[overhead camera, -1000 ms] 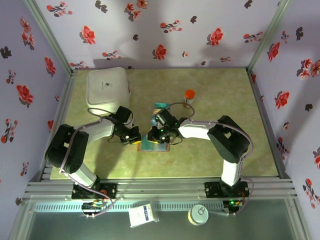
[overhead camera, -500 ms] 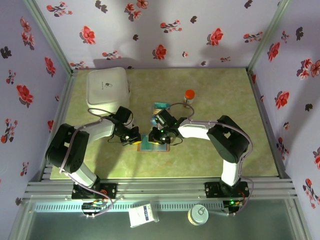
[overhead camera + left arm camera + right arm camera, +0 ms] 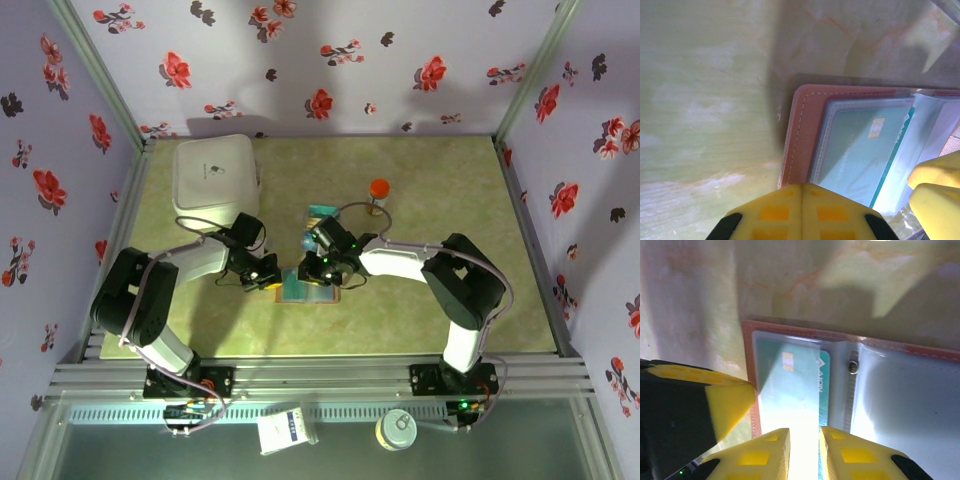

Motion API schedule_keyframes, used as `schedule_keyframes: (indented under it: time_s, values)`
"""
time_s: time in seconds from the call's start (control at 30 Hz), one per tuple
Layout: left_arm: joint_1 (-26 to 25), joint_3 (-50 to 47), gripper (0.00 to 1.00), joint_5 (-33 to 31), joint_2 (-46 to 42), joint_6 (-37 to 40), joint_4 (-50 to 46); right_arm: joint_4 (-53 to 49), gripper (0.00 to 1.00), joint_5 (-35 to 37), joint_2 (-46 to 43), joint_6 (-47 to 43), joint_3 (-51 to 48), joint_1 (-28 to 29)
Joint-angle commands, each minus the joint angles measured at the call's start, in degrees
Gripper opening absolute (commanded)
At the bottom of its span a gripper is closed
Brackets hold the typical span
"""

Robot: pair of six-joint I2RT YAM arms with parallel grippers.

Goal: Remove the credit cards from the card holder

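The brown card holder [image 3: 307, 287] lies open on the table in front of both arms. A teal credit card [image 3: 790, 385] with a gold chip sits in its left clear pocket [image 3: 860, 145]. My left gripper [image 3: 802, 187] is shut, and its tip rests on the holder's brown left edge [image 3: 800, 135]. My right gripper [image 3: 804, 440] stands over the teal card with its jaws a narrow gap apart and glare on the card between them. I see nothing pinched there. In the top view the left gripper [image 3: 270, 278] and right gripper [image 3: 322, 272] meet over the holder.
A multicoloured packet [image 3: 322, 211] lies just behind the holder. An orange-capped bottle [image 3: 378, 192] stands behind it to the right. A large white box [image 3: 215, 178] sits at the back left. Floral walls enclose the green table [image 3: 450, 190].
The right arm's elbow has drifted slightly to the right. Both grippers stay at the card holder.
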Motion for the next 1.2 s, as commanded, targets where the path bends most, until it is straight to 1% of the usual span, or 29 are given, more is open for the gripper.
schedule_keyframes:
  time_s: [0.0, 0.23, 0.4, 0.9, 1.17]
  values:
    - [-0.33, 0.82, 0.02, -0.17, -1.91, -0.38, -1.95, 2.76, 0.23, -1.77, -1.0, 0.06, 0.14, 0.4]
    - [-0.32, 0.22, 0.04, 2.47, -2.73, -1.6, 1.0, 4.76, 0.23, -3.16, 0.73, 1.22, -0.08, 0.38]
    - [-0.34, -0.31, 0.04, 2.91, -0.73, -1.58, 1.77, 4.29, 0.22, -2.98, 1.55, 1.3, -0.07, 0.4]
    - [-0.32, -0.5, 0.02, -0.12, 2.25, 0.48, -1.15, 2.44, 0.23, -2.17, 3.46, 0.84, -0.13, 0.4]
    - [-0.36, 0.06, 0.02, -0.76, 1.83, 0.9, -2.16, -2.56, 0.22, 1.78, 2.35, -1.04, 0.14, 0.4]
